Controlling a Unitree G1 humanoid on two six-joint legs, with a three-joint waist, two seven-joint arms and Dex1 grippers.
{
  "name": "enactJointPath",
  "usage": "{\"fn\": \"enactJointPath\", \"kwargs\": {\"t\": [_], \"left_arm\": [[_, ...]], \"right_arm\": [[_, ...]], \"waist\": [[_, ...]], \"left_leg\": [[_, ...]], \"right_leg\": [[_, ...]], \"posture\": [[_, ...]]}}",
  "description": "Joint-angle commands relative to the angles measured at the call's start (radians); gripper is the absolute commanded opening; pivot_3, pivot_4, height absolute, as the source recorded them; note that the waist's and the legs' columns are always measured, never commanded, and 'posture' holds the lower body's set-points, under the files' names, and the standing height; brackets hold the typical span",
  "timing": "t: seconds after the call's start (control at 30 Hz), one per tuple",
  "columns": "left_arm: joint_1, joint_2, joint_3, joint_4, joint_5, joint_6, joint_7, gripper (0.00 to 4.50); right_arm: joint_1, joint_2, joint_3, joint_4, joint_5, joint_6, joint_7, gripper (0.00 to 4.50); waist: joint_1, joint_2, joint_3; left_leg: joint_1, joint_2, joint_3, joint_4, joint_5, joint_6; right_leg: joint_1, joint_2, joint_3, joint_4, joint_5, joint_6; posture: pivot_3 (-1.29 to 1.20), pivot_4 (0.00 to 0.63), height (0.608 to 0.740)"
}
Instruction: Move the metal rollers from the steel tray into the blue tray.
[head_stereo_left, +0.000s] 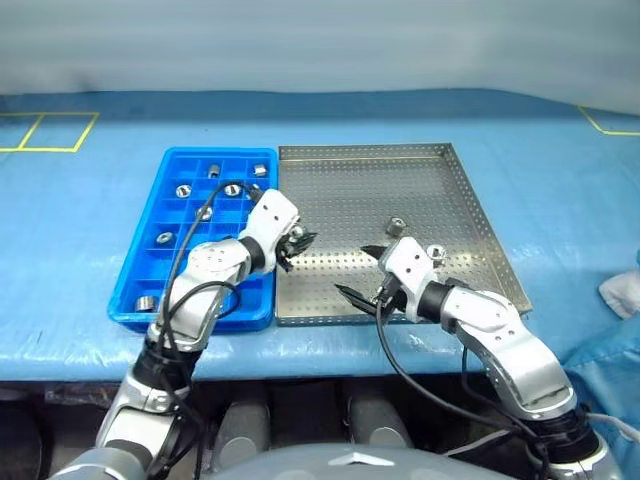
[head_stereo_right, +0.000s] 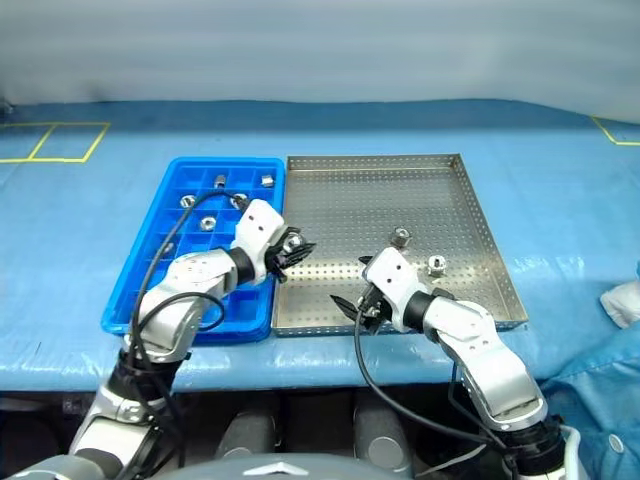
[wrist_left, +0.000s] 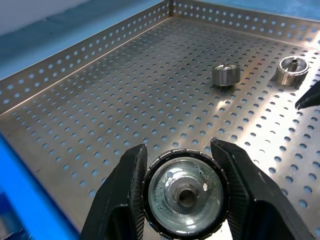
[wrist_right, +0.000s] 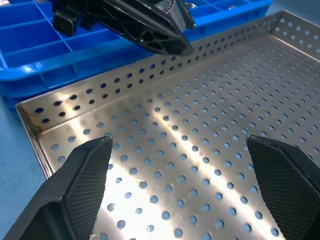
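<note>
My left gripper (head_stereo_left: 298, 243) is shut on one metal roller (wrist_left: 185, 192), held above the left part of the steel tray (head_stereo_left: 360, 180), close to the rim it shares with the blue tray (head_stereo_left: 220, 152). Two more metal rollers (head_stereo_left: 397, 225) (head_stereo_left: 436, 252) lie on the perforated floor at the steel tray's right; they also show in the left wrist view (wrist_left: 225, 75) (wrist_left: 292, 70). Several rollers (head_stereo_left: 183, 190) sit in the blue tray's compartments. Open and holding nothing, my right gripper (head_stereo_left: 355, 270) hovers over the steel tray's near part, and its wide-spread fingers (wrist_right: 85, 175) point toward the left gripper (wrist_right: 165, 35).
Both trays rest side by side on a table under a blue cover. A white cloth (head_stereo_left: 622, 292) lies at the right edge. Yellow tape lines (head_stereo_left: 50, 130) mark the far left. Black cables loop along both arms.
</note>
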Motion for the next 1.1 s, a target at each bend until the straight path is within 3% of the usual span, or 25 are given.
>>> {"fn": "enactJointPath", "kwargs": {"t": [0.03,0.37,0.73,0.93,1.1], "left_arm": [[0.053,0.01,0.094,-0.123,0.019,0.067,0.088,1.72],[0.124,-0.007,0.175,-0.153,0.072,0.158,0.272,1.72],[0.146,0.007,0.184,-0.137,0.098,0.178,0.322,1.72],[0.116,-0.028,0.182,-0.1,0.087,0.176,0.342,3.6],[0.09,-0.043,0.18,-0.091,0.078,0.134,0.34,3.6]], "right_arm": [[-0.037,0.011,0.016,0.019,0.006,-0.036,0.026,4.5],[-0.089,0.026,0.047,0.083,0.0,-0.065,0.058,4.5],[-0.07,0.019,0.031,0.075,-0.006,-0.064,0.046,4.5],[-0.069,0.021,0.034,0.076,-0.015,-0.068,0.035,4.5],[-0.058,0.02,0.02,0.073,-0.022,-0.064,0.01,4.5]], "waist": [[0.014,0.0,0.0],[0.081,-0.001,0.0],[0.089,-0.001,0.0],[0.091,-0.001,0.0],[0.089,-0.001,0.0]], "left_leg": [[0.0,0.0,0.0,0.0,0.0,0.0],[0.0,0.0,-0.002,0.0,0.0,0.0],[0.0,0.0,-0.002,0.0,0.0,0.0],[0.0,0.0,-0.002,0.0,0.0,0.0],[0.0,0.0,-0.002,0.0,0.0,0.0]], "right_leg": [[0.0,0.0,0.0,0.0,0.0,0.0],[0.001,0.0,-0.003,0.0,0.0,-0.001],[0.001,0.0,-0.003,0.0,0.0,-0.001],[0.001,-0.001,-0.003,-0.001,-0.001,-0.001],[0.001,-0.001,-0.003,-0.001,-0.001,-0.001]], "posture": [[0.14,0.15,0.74],[0.21,0.15,0.74],[0.19,0.15,0.74],[0.18,0.15,0.74],[0.17,0.15,0.74]]}}
